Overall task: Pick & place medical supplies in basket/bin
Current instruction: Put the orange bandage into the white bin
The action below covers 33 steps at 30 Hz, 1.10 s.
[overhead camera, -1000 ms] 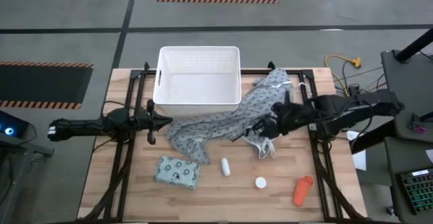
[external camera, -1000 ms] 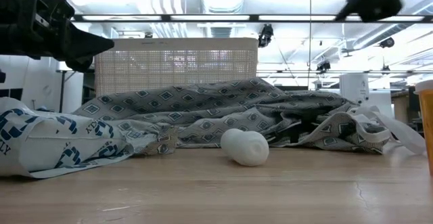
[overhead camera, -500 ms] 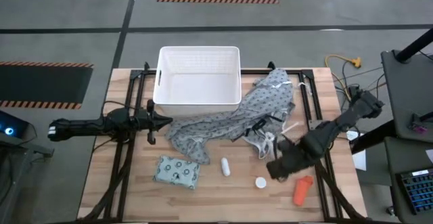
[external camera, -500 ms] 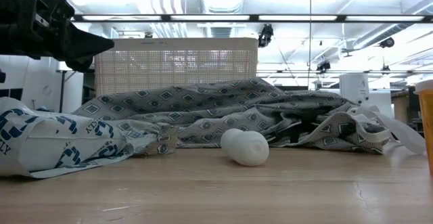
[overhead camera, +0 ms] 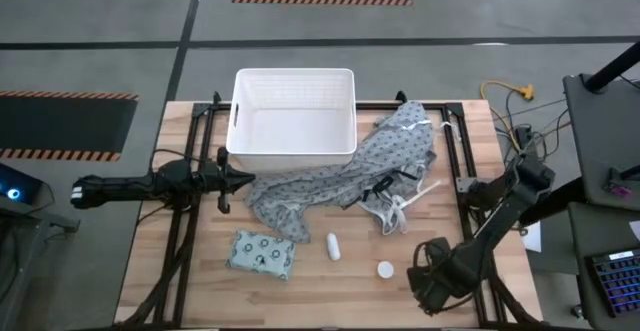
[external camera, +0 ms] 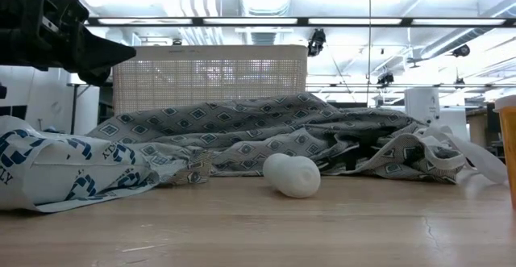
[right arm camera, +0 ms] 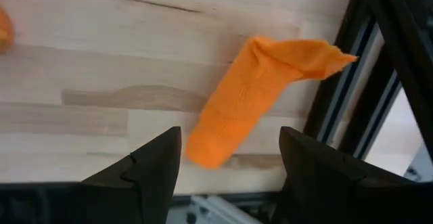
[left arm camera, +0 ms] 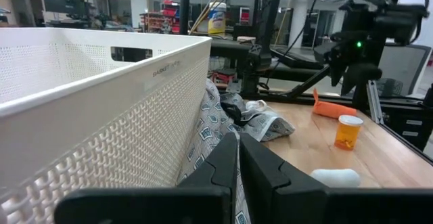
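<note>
My right gripper (overhead camera: 428, 287) (right arm camera: 229, 136) hangs open over the table's near right corner, pointing down. Its fingers are still well above a soft orange tube (right arm camera: 254, 92) lying on the wood and do not touch it. The arm hides that tube in the high view. An orange bottle (left arm camera: 348, 130) stands upright beside it. The white cylinder (overhead camera: 333, 247) and pale green packet (overhead camera: 261, 254) lie on the near half of the table. The white bin (overhead camera: 293, 111) sits at the far edge. My left gripper (overhead camera: 237, 179) (left arm camera: 238, 158) waits shut beside the bin's near left corner.
The grey patterned gown (overhead camera: 350, 171) sprawls from the bin's near wall toward the right, with white ties (overhead camera: 395, 211) trailing toward the near edge. A black metal frame rail (right arm camera: 352, 95) runs along the table's edge close to the orange tube. The white cylinder lies between the bottle and the packet.
My right arm has swung from above the gown toward the table's near right corner and come down over the orange tube, tipping until it points down. It has left the top of the low view. The supplies, the gown and my left arm have stayed put.
</note>
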{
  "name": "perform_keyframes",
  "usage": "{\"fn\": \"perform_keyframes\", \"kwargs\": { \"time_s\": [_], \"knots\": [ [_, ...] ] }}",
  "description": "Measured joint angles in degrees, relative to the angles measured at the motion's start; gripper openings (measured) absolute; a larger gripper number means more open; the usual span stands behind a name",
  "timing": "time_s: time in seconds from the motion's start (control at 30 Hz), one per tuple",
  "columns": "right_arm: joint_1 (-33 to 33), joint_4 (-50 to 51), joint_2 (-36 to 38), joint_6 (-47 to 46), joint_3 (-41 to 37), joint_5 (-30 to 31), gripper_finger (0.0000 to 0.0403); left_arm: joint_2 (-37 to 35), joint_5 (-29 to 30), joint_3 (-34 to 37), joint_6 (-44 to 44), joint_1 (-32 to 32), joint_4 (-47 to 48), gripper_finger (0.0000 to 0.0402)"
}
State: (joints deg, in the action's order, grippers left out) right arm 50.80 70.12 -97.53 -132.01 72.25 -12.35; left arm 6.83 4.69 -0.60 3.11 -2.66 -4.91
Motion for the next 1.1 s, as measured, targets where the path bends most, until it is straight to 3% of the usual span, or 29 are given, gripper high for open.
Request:
{"fn": "perform_keyframes", "kwargs": {
  "time_s": [0.83, 1.1],
  "knots": [
    [3.4, -0.9, -12.0, -1.1, -0.5, -2.9, 0.0237, 0.0, 0.0, 0.0, 0.0, 0.0, 0.0, 0.0],
    [3.7, -7.9, -16.1, 1.7, -1.9, -3.2, 0.0232, 0.0, 0.0, 0.0, 0.5, 0.0, 0.0, 0.0]
  ]
}}
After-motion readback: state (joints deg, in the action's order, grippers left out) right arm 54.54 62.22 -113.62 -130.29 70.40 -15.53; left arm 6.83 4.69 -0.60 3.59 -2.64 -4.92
